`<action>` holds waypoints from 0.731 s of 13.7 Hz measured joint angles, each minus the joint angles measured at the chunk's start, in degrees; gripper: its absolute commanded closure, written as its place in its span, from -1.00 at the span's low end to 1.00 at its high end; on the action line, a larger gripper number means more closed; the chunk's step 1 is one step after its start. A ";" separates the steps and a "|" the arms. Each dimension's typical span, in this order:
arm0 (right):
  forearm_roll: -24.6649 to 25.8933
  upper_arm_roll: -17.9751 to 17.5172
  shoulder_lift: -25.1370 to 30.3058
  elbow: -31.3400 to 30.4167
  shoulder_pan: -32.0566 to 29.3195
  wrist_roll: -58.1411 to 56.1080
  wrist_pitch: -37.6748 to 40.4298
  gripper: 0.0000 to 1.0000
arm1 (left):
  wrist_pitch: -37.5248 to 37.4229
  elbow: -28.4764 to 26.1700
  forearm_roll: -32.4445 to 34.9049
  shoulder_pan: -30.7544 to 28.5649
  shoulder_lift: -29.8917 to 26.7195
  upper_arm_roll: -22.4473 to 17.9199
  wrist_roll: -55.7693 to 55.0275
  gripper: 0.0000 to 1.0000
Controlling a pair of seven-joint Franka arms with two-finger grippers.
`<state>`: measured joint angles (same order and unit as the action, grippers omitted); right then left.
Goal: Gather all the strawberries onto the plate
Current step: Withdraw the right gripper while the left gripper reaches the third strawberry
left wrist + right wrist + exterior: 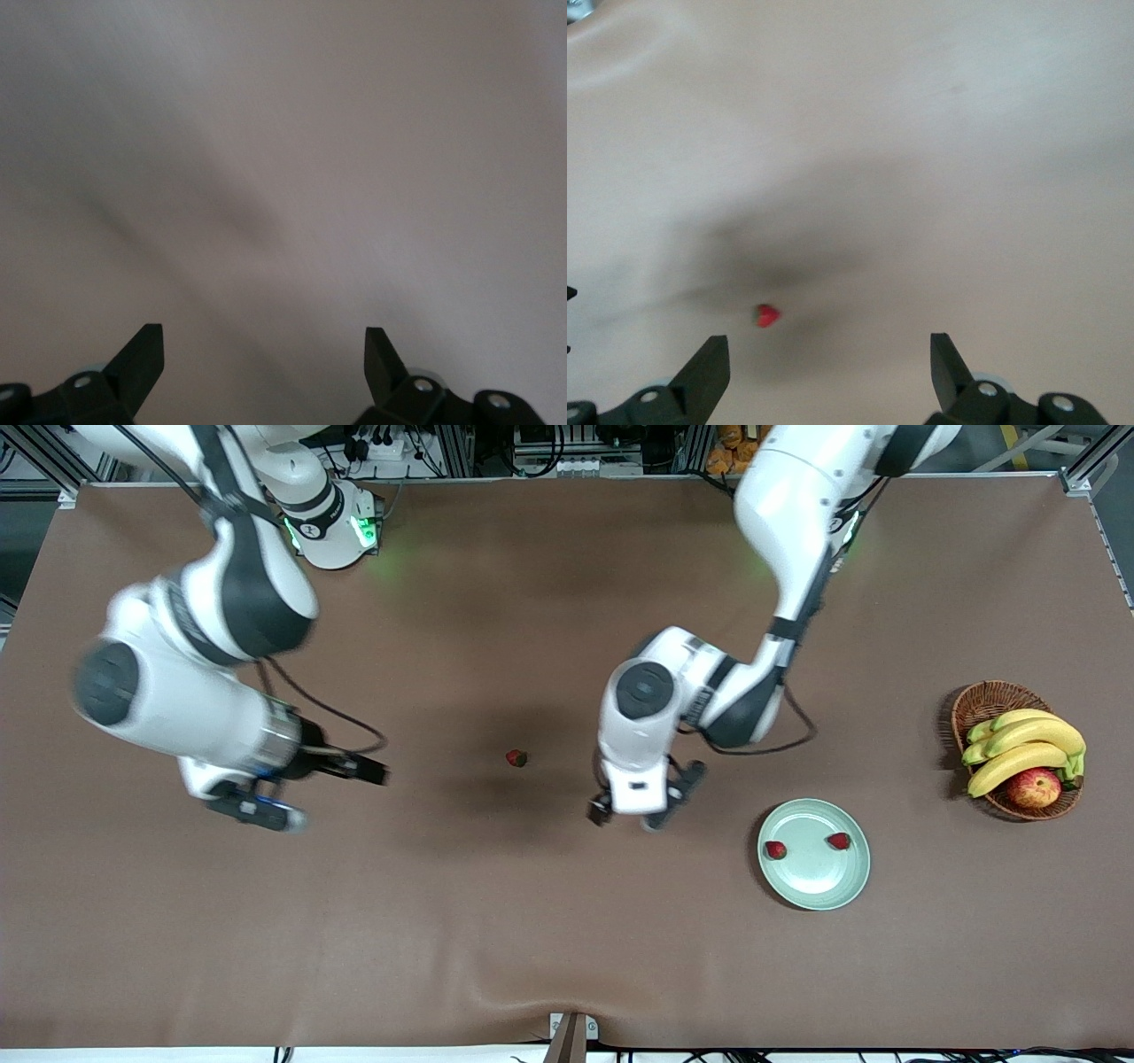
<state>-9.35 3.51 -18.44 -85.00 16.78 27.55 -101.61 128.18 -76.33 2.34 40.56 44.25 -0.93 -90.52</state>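
Strawberries [776,849] [839,841] lay in the plate [815,886]; a third [516,758], its pointing unclear, sat at its ten o'clock. Left gripper [645,813] and right gripper [310,793] hovered over the table, both spread wide, holding nothing.

A brown mat covered the bench [496,939] from edge to edge, with soft creases near the edge closest to the front camera. Aluminium frame rails [1094,460] ran along the bench's top edge and corners. Past that edge lay cables and a white power strip [381,447] on dark flooring. Green light glowed on the mat [399,567] near the top. A small metal bracket [571,1036] sat at the near edge's middle.
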 measured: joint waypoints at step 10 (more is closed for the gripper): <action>8.23 -0.17 10.13 0.18 -11.64 -16.63 15.09 -1.00 | 16.21 2.57 0.00 11.10 8.74 -0.14 -30.57 -1.00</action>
<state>-1.12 3.34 -8.30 -84.83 5.14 10.92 -86.52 144.39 -73.77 2.34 51.66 52.99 -1.08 -121.09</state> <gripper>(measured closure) 0.000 0.000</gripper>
